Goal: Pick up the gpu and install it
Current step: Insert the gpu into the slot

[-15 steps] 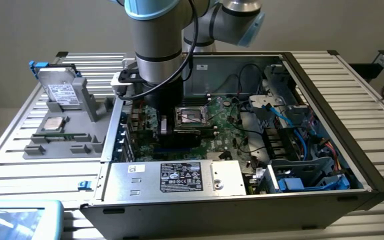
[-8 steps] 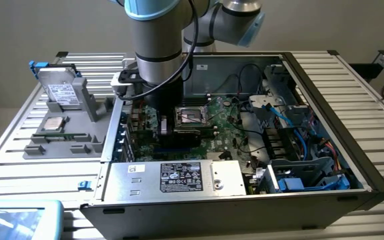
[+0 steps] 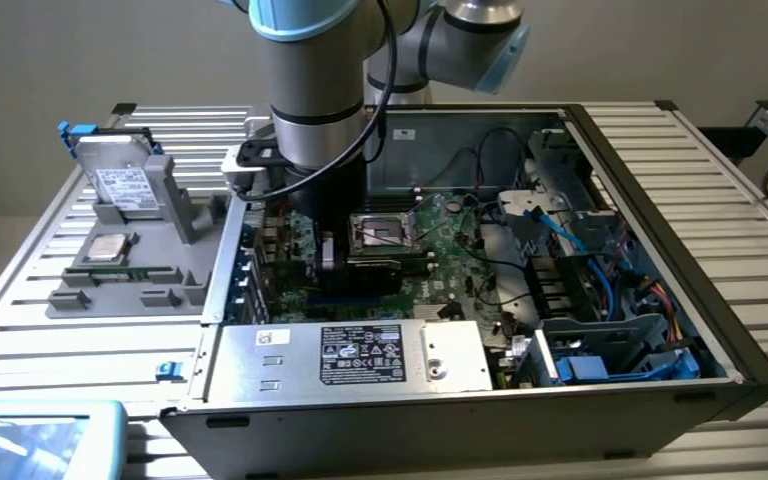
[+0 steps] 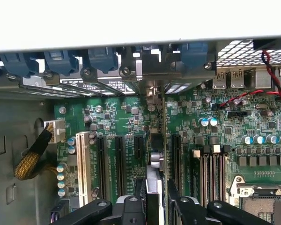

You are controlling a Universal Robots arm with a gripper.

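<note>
Open computer case (image 3: 651, 330) lies on its side on slatted metal desk (image 3: 37, 340). Arm (image 3: 311, 90) reaches down into the case, over the motherboard (image 4: 117, 122).

Pincer (image 4: 154, 207): black fingers (image 4: 131, 208) clamped on the gpu (image 4: 153, 185), one on each face of the card.

Gpu: inside the case, seen edge-on in the wrist view, standing on edge over the board. It runs along the row of expansion slots, between a short black slot (image 4: 138, 146) and a long black slot (image 4: 176, 154). Its far end reaches toward the case's rear wall, by the blue slot latches (image 4: 103, 58). Cannot tell whether its lower edge is seated in a slot or just above it.

Nearby on the board: white slot (image 4: 83, 161) and two more long black slots beside it; processor socket (image 3: 381, 232) close to the pincer. Power supply (image 3: 357, 355) with label sits at the case's near edge in the exterior view.

On the exterior view's left, outside the case: grey tray (image 3: 131, 290) holding a silver drive with a white label (image 3: 124, 185) and a square chip (image 3: 104, 247), well apart from the pincer.
</note>
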